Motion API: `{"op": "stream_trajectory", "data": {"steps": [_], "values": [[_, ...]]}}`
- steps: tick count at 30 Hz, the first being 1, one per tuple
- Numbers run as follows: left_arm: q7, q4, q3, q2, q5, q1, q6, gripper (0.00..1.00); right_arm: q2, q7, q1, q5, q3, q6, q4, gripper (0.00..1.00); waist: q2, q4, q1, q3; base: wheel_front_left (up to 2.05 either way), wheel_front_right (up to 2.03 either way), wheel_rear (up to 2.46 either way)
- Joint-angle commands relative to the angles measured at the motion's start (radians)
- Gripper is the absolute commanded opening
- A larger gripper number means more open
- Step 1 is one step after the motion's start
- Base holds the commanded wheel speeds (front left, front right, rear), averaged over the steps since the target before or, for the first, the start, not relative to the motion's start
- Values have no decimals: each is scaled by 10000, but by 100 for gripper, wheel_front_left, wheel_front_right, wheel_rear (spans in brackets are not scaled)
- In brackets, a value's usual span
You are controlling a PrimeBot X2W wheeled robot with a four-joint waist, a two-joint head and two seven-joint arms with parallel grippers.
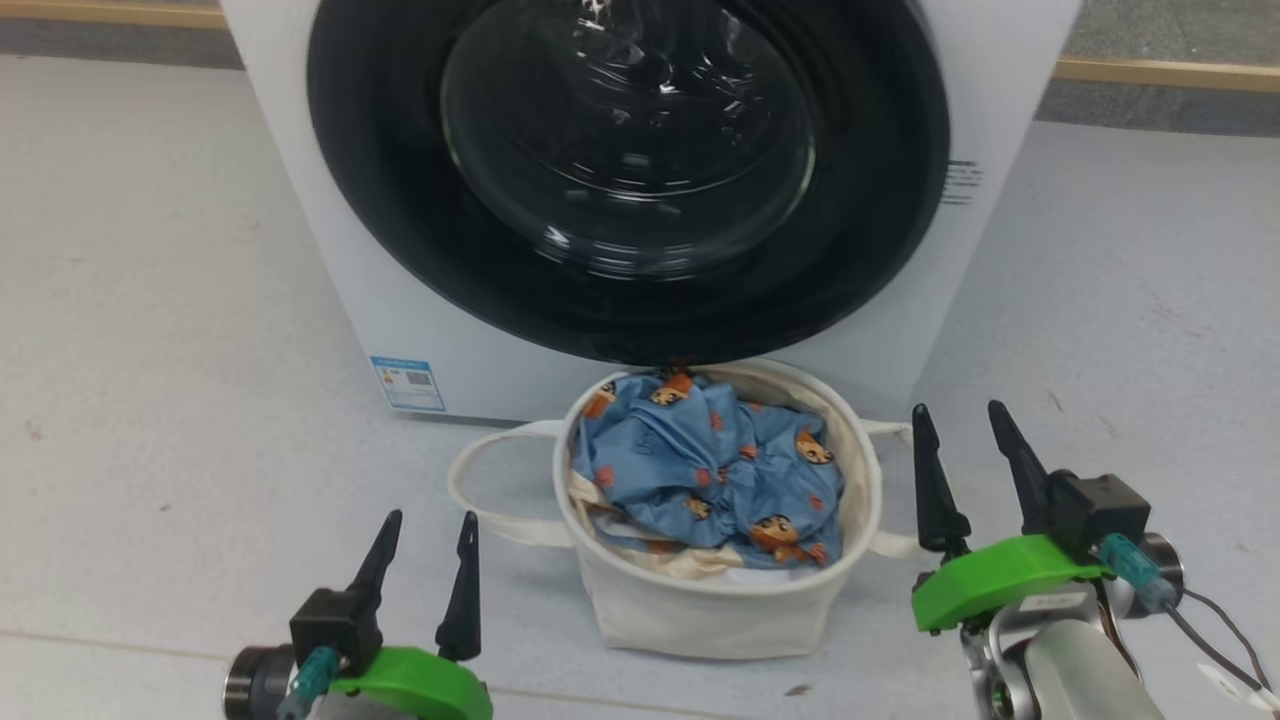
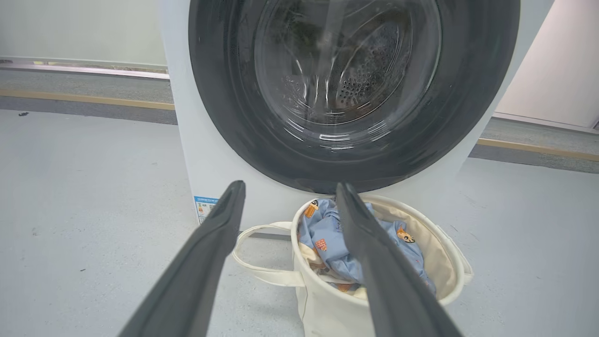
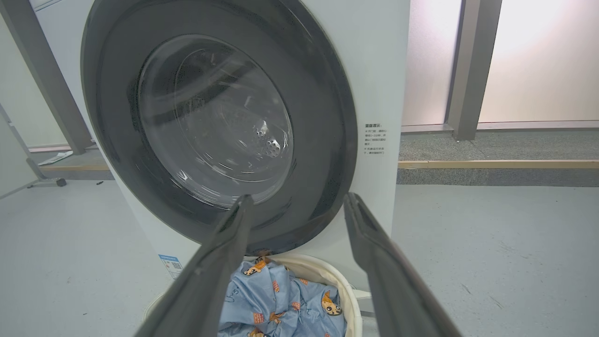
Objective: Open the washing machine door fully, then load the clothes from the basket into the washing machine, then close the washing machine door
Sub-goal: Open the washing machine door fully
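Our left gripper [image 1: 430, 520] at eight o'clock and right gripper [image 1: 958, 410] at three o'clock flank the basket [image 1: 700, 610], both spread empty. The clothes [image 1: 710, 470] lie inside it because, we judge, the washing machine door [image 1: 625, 150] at twelve o'clock stands shut.

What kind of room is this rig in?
Probably a lab or test hall, not a home laundry: big white front-loading washing machine freestanding on pale grey floor, with frosted translucent wall panels behind it.

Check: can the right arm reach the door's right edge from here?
Probably yes. The right gripper is open and empty, the basket sits to its left, and nothing stands between it and the shut door.
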Motion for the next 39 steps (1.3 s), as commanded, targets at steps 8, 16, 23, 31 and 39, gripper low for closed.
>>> {"op": "stream_trajectory", "data": {"steps": [8,16,23,31,39], "values": [[-120,-194,307,53,84,-284,-127,100,-45,-124,-276,-5,133,0,-162,100,0,2,0,21,71,168,-239],[-120,-348,374,53,314,-306,-208,100,-45,-124,-256,-3,72,0,-155,100,0,30,0,80,86,89,-174],[-120,-676,286,53,365,-263,-347,100,-45,-124,-257,50,26,0,-151,100,0,47,0,161,28,28,-56],[-120,-807,196,53,405,-244,-467,100,-45,-124,-305,85,-5,0,-209,100,0,-14,0,248,0,0,0],[-120,-787,133,53,435,-282,-494,100,-45,-124,-307,89,-66,0,-222,100,0,-45,0,295,0,0,0]]}}
